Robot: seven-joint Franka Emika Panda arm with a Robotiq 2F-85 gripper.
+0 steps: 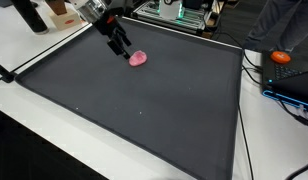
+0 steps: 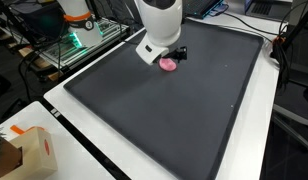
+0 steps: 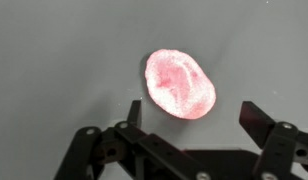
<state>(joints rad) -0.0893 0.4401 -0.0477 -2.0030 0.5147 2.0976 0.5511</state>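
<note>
A small pink rounded object point(image 3: 180, 84) lies on the dark grey mat point(image 3: 54, 60). In the wrist view my gripper point(image 3: 194, 116) is open, its two black fingers standing wide apart just below the object, with nothing between them. In both exterior views the gripper point(image 1: 121, 47) point(image 2: 176, 53) hangs just beside the pink object point(image 1: 140, 59) point(image 2: 169, 65), near the mat's far edge. It is close to the object, and I see no contact.
The dark mat point(image 1: 144, 110) point(image 2: 184, 110) covers most of the white table. An orange object point(image 1: 282, 57) and cables lie off the mat's side. A cardboard box point(image 2: 29, 152) stands on the table. Lab equipment point(image 2: 79, 35) sits beyond the mat.
</note>
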